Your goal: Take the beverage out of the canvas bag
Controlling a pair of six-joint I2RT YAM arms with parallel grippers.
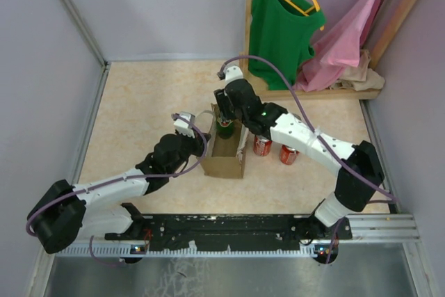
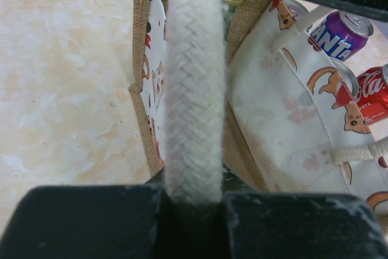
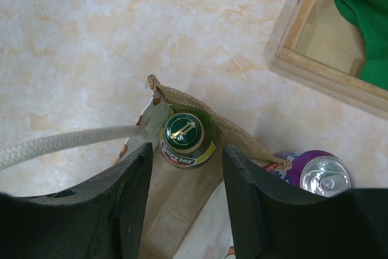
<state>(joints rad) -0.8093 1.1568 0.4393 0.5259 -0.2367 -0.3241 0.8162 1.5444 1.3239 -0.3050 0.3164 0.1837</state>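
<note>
The tan canvas bag (image 1: 226, 159) stands open in the middle of the table, its outside printed with cats (image 2: 285, 107). A green Perrier bottle (image 3: 185, 137) stands upright in its far end and also shows in the top view (image 1: 224, 125). My left gripper (image 1: 197, 137) is at the bag's left rim, shut on the white rope handle (image 2: 194, 89). My right gripper (image 3: 187, 154) is open just above the bottle cap, one finger on each side of it, not touching it. It shows over the bag's far end in the top view (image 1: 225, 110).
Two red cans (image 1: 262, 145) (image 1: 288, 154) stand right of the bag, and a purple Fanta can (image 3: 319, 174) is close against it. A wooden clothes rack (image 1: 327, 92) with a green top (image 1: 278, 26) and a pink garment (image 1: 348, 39) stands at the back right.
</note>
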